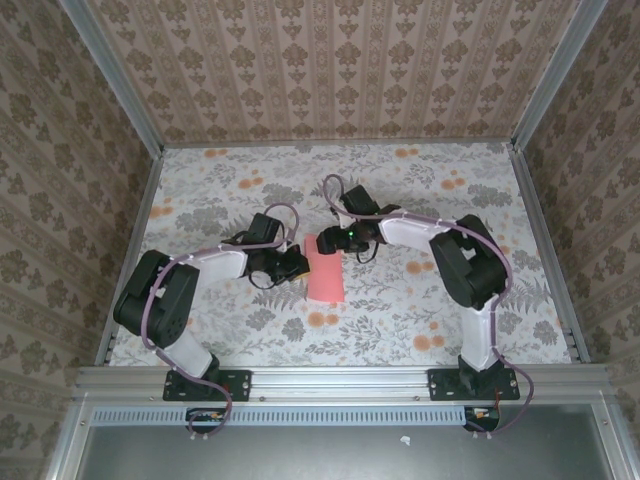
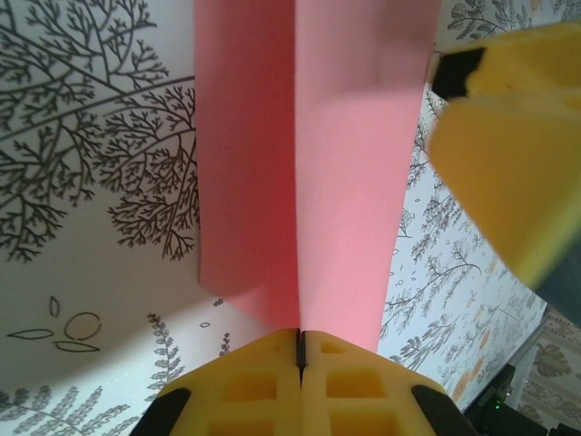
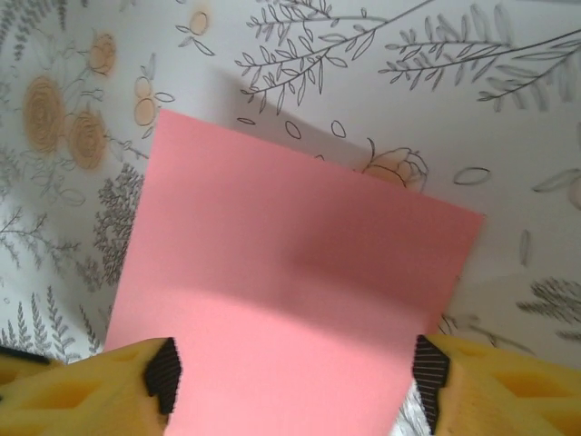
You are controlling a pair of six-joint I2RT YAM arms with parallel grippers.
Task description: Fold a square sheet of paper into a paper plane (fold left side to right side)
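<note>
The square sheet of paper (image 1: 327, 280) is pink-red and lies mid-table as a narrow upright rectangle, apparently doubled over. My left gripper (image 1: 302, 266) sits at its left edge. In the left wrist view the left gripper (image 2: 300, 345) is shut on the sheet (image 2: 345, 182), which rises in a ridge straight away from the closed jaws. My right gripper (image 1: 328, 240) hovers over the sheet's far end. In the right wrist view the right gripper (image 3: 290, 391) stands open, its jaws spread narrower than the paper (image 3: 290, 272) below. Both of its yellow fingers (image 2: 508, 154) show close by. The paper plane is out of view.
The table (image 1: 420, 190) has a grey leaf-print cover with small orange flowers. Patterned walls close it in on three sides, with metal posts at the far corners. A metal rail (image 1: 340, 378) carrying both arm bases runs along the near edge.
</note>
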